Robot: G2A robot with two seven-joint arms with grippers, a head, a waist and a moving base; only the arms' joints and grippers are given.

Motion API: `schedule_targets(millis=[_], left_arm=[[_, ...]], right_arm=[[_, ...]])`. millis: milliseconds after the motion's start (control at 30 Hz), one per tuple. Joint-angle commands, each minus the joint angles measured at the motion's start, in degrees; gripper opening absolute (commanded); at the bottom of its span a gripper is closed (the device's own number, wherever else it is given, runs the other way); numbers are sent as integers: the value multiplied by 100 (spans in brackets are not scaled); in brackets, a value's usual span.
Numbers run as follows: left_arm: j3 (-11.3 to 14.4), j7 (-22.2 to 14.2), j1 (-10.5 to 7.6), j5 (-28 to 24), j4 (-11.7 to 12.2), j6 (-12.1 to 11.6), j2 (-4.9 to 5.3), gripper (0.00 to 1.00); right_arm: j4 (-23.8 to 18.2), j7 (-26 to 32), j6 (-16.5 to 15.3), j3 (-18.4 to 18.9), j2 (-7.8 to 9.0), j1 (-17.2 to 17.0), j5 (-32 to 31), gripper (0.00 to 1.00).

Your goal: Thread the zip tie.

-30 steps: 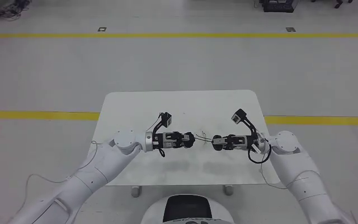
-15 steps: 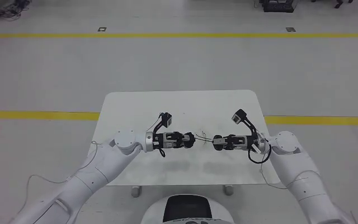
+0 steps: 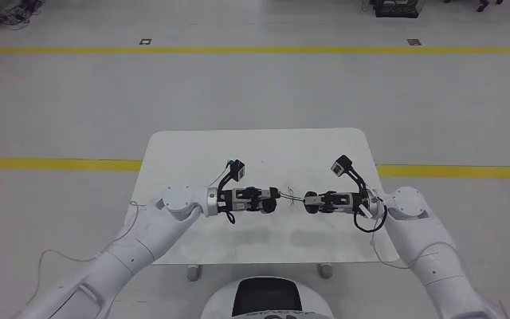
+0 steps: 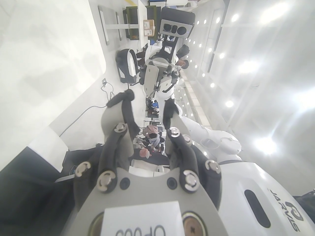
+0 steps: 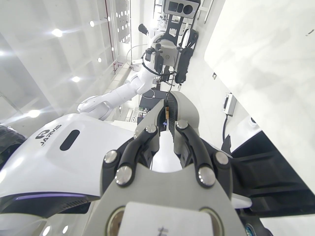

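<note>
The zip tie (image 3: 290, 194) is a thin dark strip held in the air above the white table (image 3: 255, 147), between the two grippers. My right gripper (image 3: 306, 203) is shut on one end of it; in the right wrist view the strip (image 5: 169, 90) sticks out from the closed fingertips (image 5: 175, 99) towards the other arm. My left gripper (image 3: 271, 202) faces it from a short way off. In the left wrist view its black fingertips (image 4: 126, 97) stand apart with nothing between them, so the left gripper (image 4: 147, 103) is open.
Both arms hover over the near half of the table, whose far half (image 3: 255, 143) is bare. Yellow floor lines (image 3: 80, 164) run beside and beyond the table. A cable (image 4: 86, 114) trails on the floor past the table's edge.
The left gripper's fingers have spread apart and its tip has stayed in place near the zip tie. The right arm has kept still.
</note>
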Motion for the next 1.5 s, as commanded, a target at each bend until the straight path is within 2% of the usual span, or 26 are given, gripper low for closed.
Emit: schedule_targets(millis=[0, 167, 233, 533, 633, 767, 867, 933, 1167, 1333, 1467], left_arm=[[-21, -22, 4, -12, 10, -25, -2, 100], [-69, -2, 26, -50, 91, -199, -15, 100], [-69, -2, 26, -50, 91, -199, -15, 100], [-61, 25, 42, -66, 55, -180, -19, 100], [-54, -275, 7, -199, -40, -149, -34, 100], [-14, -753, -138, -410, 106, -49, -76, 100], [79, -875, -268, -398, 227, 41, -133, 100], [171, -915, -338, -341, 258, 71, -179, 100], [185, -882, -363, -295, 282, 61, -189, 100], [206, -433, -311, -106, 42, 128, -212, 100], [261, 4, -313, 166, -62, 344, -239, 100]], right_arm=[[13, 0, 0, -6, 3, 1, 28, 0], [53, 0, 0, -68, 25, 24, 115, 0], [28, -13, 0, 8, 45, 72, -45, 0], [0, -84, 27, -3, 41, 44, -10, 0], [-63, 0, 0, -14, 66, -13, 176, 0], [-106, 0, 0, -154, 167, -38, 424, 0], [-85, 0, 0, -330, 268, -9, 651, 0], [-113, 0, 0, -582, 350, 56, 780, 0], [-109, 0, 0, -612, 363, 70, 795, 0], [-177, -60, 88, -642, 353, 25, 897, 0], [-149, 0, 55, -721, 350, 64, 1012, 0]])
